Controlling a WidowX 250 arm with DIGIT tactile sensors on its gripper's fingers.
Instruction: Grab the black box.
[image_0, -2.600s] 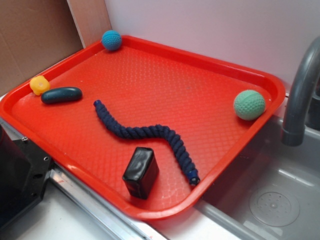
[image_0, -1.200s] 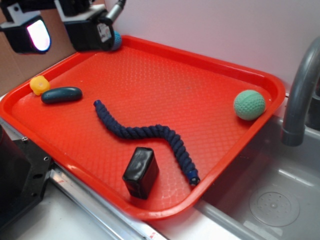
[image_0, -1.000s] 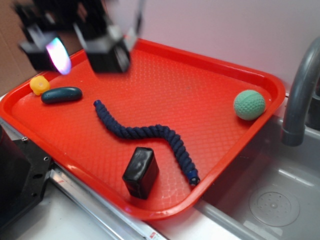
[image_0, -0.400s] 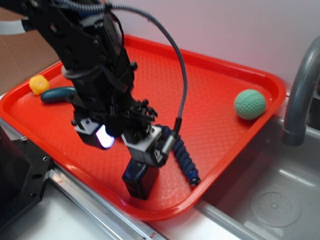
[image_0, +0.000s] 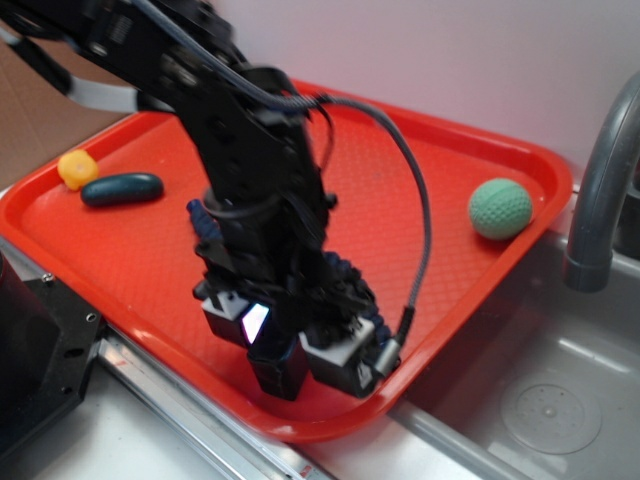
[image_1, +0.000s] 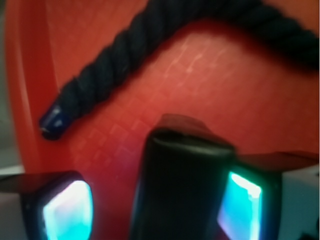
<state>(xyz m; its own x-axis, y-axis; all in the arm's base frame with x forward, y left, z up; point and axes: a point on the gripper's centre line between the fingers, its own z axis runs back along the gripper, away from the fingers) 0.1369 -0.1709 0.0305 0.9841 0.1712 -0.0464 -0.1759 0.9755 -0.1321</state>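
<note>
Broadly, the red textured plastic tray (image_0: 470, 170) fills most of the exterior view, its raised rim running close to the metal sink basin (image_0: 545, 400) on the right and to the grey worktop (image_0: 120, 440) at the near edge. The black robot arm (image_0: 240, 150) reaches across the tray from the upper left and hides much of its middle, along with the midsection of the dark blue braided rope (image_1: 125, 55). In the wrist view the rope curves across the top, and its taped end lies near the tray's rim, apart from the box. The gripper (image_0: 290, 350) hangs low at the tray's near edge, its jaws spread with one finger on either side of the small glossy black rectangular box (image_1: 182, 190); whether the pads touch the box cannot be told. The box stands on the tray floor just inside the near rim, with rounded edges and a dark sheen; the exterior view shows only its lower part, and the wrist view is blurred and cuts off its base. Open tray floor lies to the right, toward the green textured ball (image_0: 499, 208) near the far right rim. The dark teal oval object (image_0: 122, 189) and a small yellow ball (image_0: 78, 169) sit together at the left edge.
</note>
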